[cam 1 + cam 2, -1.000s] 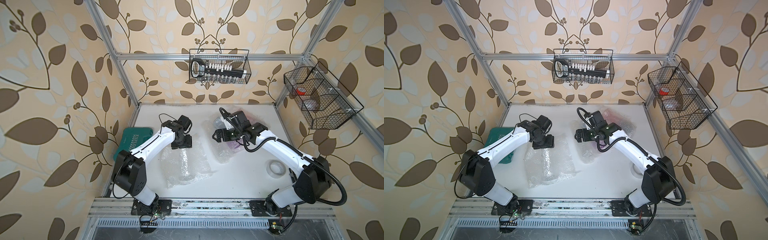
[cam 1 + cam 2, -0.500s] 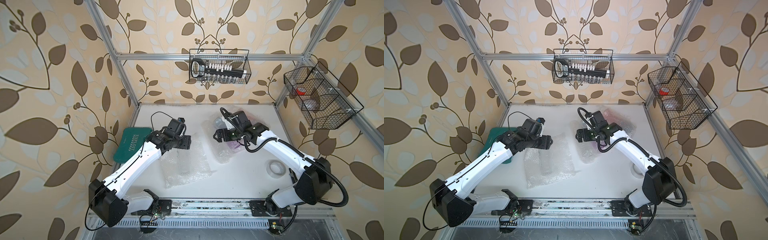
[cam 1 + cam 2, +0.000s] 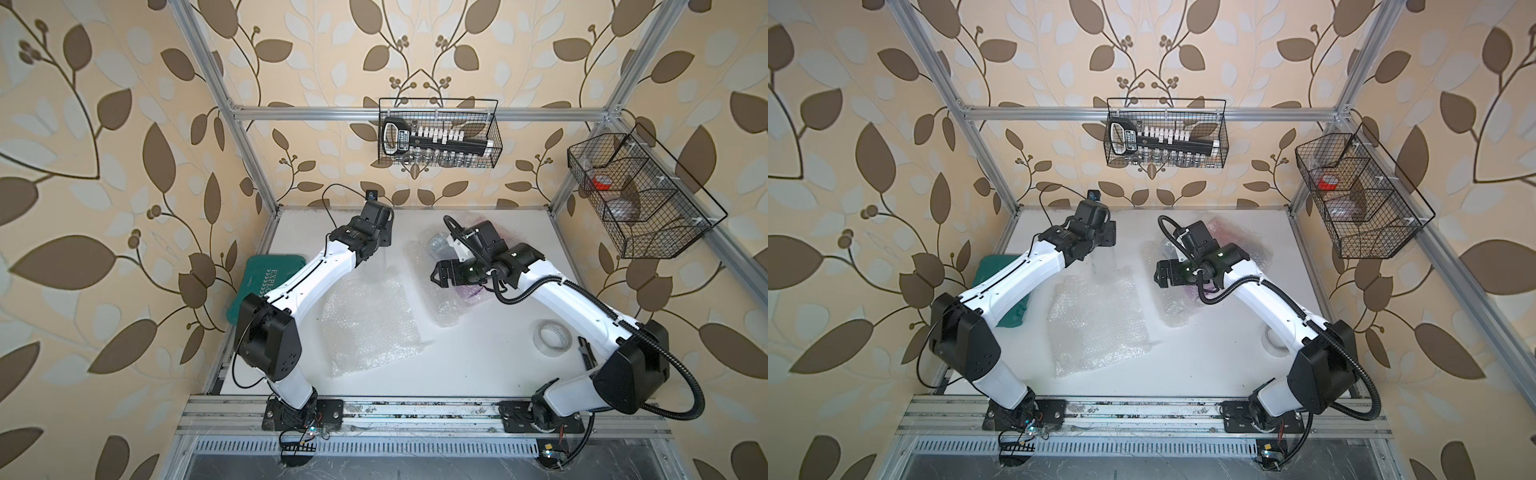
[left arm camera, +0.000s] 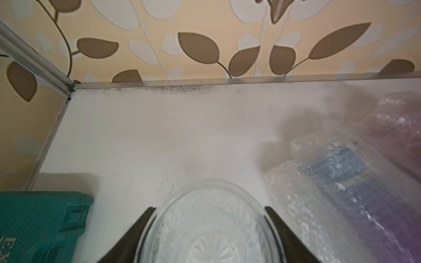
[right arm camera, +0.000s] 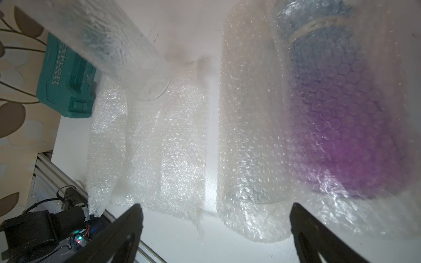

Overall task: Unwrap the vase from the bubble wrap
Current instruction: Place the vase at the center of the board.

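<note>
Logging grip states first. The left gripper (image 4: 209,209) is closed across the clear glass vase (image 5: 123,52), one finger on each side of the glass near what looks like its mouth end. This vase is bare. It hangs below those jaws, tilted, with its star-cut base lowest, over the edge of the loose bubble wrap sheet (image 3: 370,328). We cannot tell whether the base touches the sheet. The right gripper (image 5: 216,205) stands wide and holds nothing.

We judge that the next unwrap turns on one relation. The wrapped purple-and-blue vase (image 5: 330,113) lies on the white table (image 4: 159,136) directly beneath the right gripper, and off to one side of the occupied left gripper. So the right arm is both nearer and free.

The bundle lies flat, and its long axis runs across the line between the right gripper's two fingers. Its purple end is closest to the fingertips and its blue end points away from them. It is not centred in the opening. Most of it sits under one finger (image 5: 303,218), and only the slack wrap reaches the middle of the gap.
</note>
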You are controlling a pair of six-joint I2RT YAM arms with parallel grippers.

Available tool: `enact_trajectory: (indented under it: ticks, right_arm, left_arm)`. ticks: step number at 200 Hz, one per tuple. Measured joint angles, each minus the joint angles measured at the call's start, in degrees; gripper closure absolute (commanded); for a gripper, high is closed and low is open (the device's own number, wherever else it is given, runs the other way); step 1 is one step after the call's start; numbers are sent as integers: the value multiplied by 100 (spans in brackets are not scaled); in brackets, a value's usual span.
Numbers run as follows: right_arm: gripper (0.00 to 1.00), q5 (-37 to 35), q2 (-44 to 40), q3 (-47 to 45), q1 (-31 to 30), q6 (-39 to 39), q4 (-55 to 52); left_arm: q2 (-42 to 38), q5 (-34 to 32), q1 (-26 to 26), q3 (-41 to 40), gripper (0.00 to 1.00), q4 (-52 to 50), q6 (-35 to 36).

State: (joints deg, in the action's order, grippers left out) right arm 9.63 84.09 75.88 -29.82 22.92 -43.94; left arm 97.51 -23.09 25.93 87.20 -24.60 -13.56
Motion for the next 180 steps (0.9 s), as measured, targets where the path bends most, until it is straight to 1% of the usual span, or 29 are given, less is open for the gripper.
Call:
enact_trajectory:
  ticks: [20, 66, 85, 114, 118, 122, 130, 142, 156, 163, 170, 180]
  right_arm:
    - [1, -2, -197, 44, 0, 76, -181]
    - [1, -26, -573, 101, 0, 302, -560]
    - [1, -96, -743, 107, 0, 361, -776]
    - [1, -240, -1067, 107, 0, 378, -1139]
    - [1, -262, -1106, 107, 0, 376, -1185]
    - [1, -280, -1147, 107, 0, 369, -1233]
    - [1, -313, -1220, 107, 0, 354, -1325]
    - [1, -358, -1285, 107, 0, 315, -1416]
    - [1, -391, -1298, 129, 0, 249, -1478]
    - [1, -391, -1274, 162, 0, 210, -1508]
    - [1, -391, -1239, 205, 0, 175, -1521]
    - [1, -389, -1176, 284, 0, 136, -1523]
  left_arm:
    - [588, -92, -280, 455, 100, 232, 20]
    - [2041, -146, -772, 1921, 100, 907, 260]
    - [2557, -146, -874, 2376, 100, 1202, 431]
    - [3222, -160, -905, 2826, 100, 1622, 678]
    - [3279, -140, -905, 2900, 98, 1670, 732]
    - [3318, -111, -905, 2935, 96, 1709, 734]
    - [3370, -90, -903, 2964, 85, 1799, 774]
    - [3399, -83, -898, 2968, 60, 1895, 839]
    - [3399, -72, -872, 2918, 25, 1974, 918]
    - [3397, -79, -863, 2859, 11, 2063, 942]
    - [3388, -63, -861, 2796, 2, 2159, 970]
    - [3344, -31, -861, 2634, 1, 2264, 1014]
